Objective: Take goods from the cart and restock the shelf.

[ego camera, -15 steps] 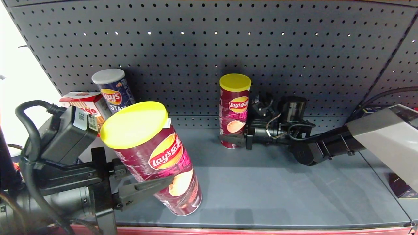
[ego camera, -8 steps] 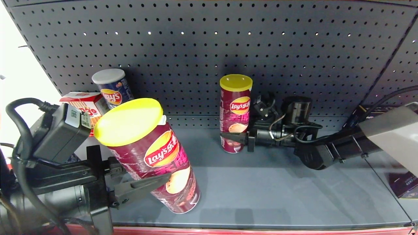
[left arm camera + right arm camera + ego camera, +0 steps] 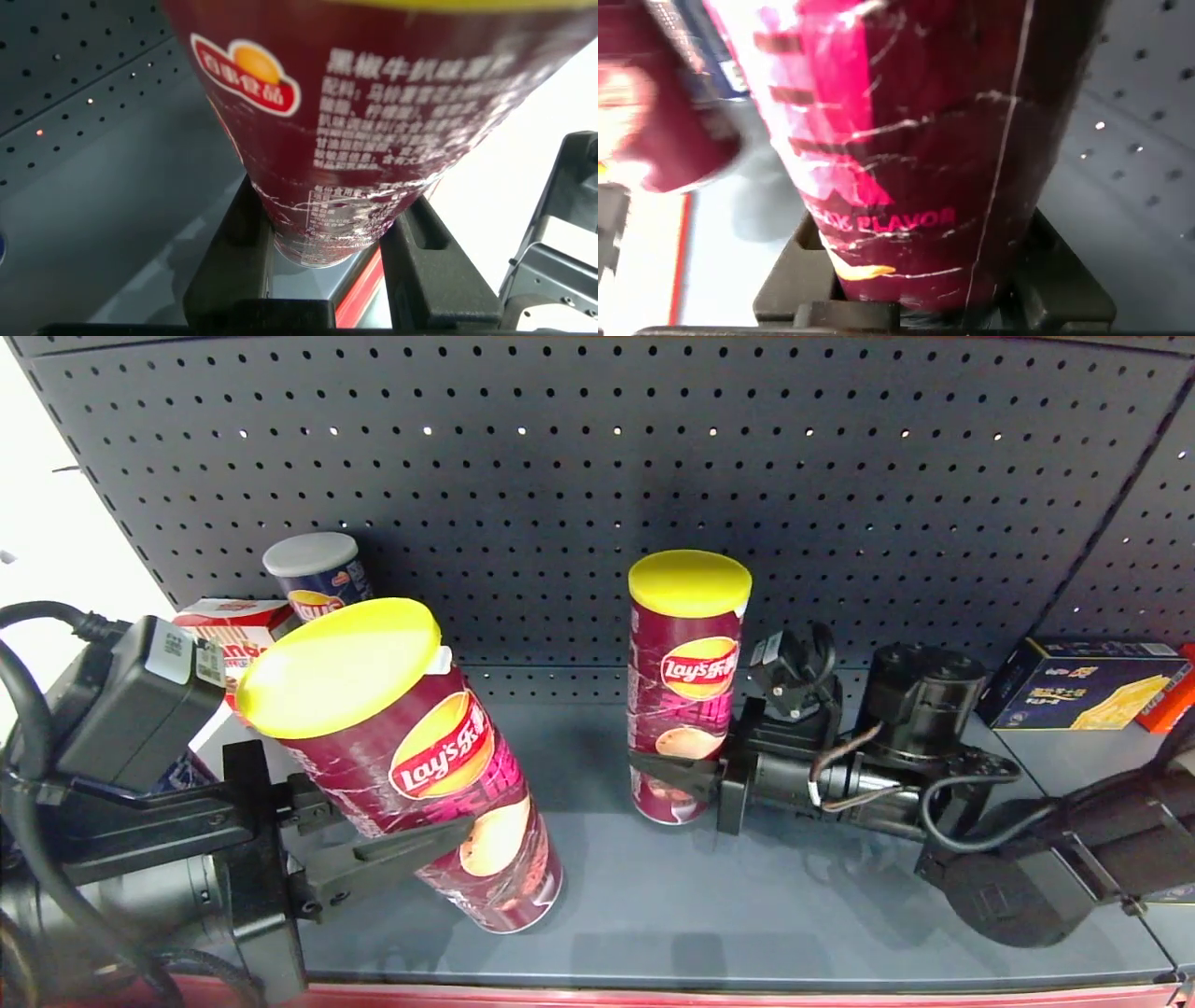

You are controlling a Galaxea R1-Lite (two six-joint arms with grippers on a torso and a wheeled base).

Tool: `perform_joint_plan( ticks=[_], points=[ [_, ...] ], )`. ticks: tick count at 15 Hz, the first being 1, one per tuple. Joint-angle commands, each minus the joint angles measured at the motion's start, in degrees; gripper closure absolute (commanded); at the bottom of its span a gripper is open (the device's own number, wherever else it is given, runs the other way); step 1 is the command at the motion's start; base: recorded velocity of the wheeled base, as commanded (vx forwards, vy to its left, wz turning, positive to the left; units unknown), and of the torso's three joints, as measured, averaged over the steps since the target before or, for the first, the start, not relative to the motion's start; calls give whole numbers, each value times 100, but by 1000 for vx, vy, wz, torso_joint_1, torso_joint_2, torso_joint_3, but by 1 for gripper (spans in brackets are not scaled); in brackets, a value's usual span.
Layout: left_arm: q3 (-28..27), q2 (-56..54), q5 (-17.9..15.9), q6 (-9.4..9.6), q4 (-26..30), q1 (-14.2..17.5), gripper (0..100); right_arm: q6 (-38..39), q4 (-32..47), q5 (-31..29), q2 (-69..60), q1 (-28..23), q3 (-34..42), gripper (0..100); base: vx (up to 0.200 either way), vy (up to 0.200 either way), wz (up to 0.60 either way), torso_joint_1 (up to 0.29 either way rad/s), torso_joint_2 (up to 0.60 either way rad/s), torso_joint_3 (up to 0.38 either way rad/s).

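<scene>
Left gripper [image 3: 329, 245]: clamped low on the tilted chip can [image 3: 411, 775]
Tilted chip can: axis leaning, capped end up and leftward
Right gripper [image 3: 924, 280]: clamped low on the upright chip can [image 3: 686, 681]
Upright chip can: axis vertical, capped end up, over the shelf [image 3: 794, 915]

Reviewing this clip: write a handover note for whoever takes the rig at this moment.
Left pincer: shut on tilted maroon can, shelf front left.
Right pincer: shut on upright maroon can, mid-shelf.
Done: both cans brought to the shelf; blue can and red-white box stand back left.
Left: stand both cans, release, fetch more.
</scene>
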Motion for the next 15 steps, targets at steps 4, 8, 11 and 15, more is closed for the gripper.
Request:
perform_joint_plan(
  ticks=[4,8,11,15],
  points=[
    [-6,4,8,0,6,3,100,145,-1132,-370,-273,481,1561,100,0,0,0,0,0,0],
    [-15,-4,8,0,6,3,100,145,-1290,-396,-194,472,1728,100,0,0,0,0,0,0],
    [-6,-4,8,0,6,3,100,128,-1299,-396,-62,446,1728,100,0,0,0,0,0,0],
    [-6,-4,8,0,6,3,100,128,-1334,-396,8,446,1728,100,0,0,0,0,0,0]
  ],
)
